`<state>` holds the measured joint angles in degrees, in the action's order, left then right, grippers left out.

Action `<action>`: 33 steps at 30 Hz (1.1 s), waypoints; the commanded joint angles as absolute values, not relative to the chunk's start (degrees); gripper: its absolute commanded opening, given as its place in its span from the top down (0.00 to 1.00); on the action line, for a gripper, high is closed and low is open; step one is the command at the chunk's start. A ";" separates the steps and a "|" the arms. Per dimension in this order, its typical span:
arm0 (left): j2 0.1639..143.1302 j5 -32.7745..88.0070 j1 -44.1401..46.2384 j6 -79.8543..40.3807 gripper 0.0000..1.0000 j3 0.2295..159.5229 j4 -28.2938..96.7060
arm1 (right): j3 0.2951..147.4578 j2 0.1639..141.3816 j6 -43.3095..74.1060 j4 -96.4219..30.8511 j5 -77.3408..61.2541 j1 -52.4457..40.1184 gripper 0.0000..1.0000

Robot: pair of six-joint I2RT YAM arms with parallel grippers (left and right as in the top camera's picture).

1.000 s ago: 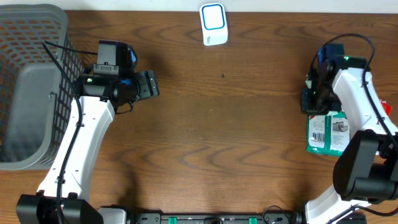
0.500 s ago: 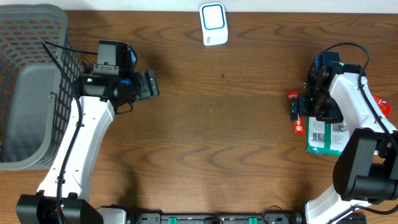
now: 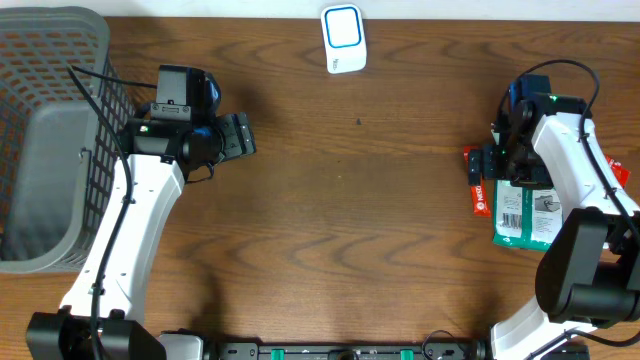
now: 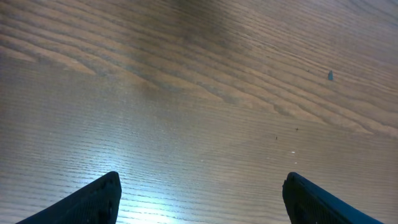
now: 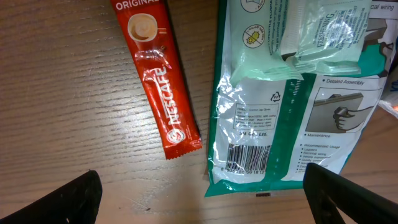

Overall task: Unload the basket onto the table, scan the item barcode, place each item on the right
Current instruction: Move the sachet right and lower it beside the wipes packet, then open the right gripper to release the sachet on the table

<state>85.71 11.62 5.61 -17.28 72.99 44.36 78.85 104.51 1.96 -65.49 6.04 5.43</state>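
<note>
My right pincer (image 5: 205,200) is released. Its jaws stand wide apart and grasp nothing. It hangs over two items at the right side of the table (image 3: 360,210):

1. A red Nescafé sachet (image 5: 163,93) lies flat on the wood.
2. A green-and-white package (image 5: 261,124) lies flat just beside the sachet, on its right in the wrist view. The barcode (image 5: 249,160) on this package faces up, near its lower edge.

My left pincer (image 4: 199,199) is also released, jaws wide, with only bare wood beneath it. It sits at the left of the table, near the grey basket (image 3: 60,30).

The white-and-blue scanner (image 3: 343,38) stands at the far edge, in the middle, well apart from both pincers.
</note>
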 commanded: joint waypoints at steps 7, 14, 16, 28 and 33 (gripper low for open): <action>85.56 11.05 5.32 -16.49 0.16 73.30 44.34 | 79.83 104.05 2.09 -65.49 6.57 5.37 0.01; 85.56 11.05 5.32 -16.51 0.16 73.30 44.34 | 79.83 104.05 2.11 -65.49 6.55 5.37 0.01; 85.56 11.05 5.32 -16.51 0.16 73.30 44.34 | 79.83 104.05 2.11 -65.45 6.52 5.34 0.01; 85.56 11.05 5.32 -16.51 0.16 73.30 44.34 | 79.81 99.96 2.11 -65.47 6.57 4.54 0.01; 85.56 11.05 5.32 -16.51 0.16 73.30 44.34 | 79.81 89.93 2.11 -65.49 6.55 3.20 0.01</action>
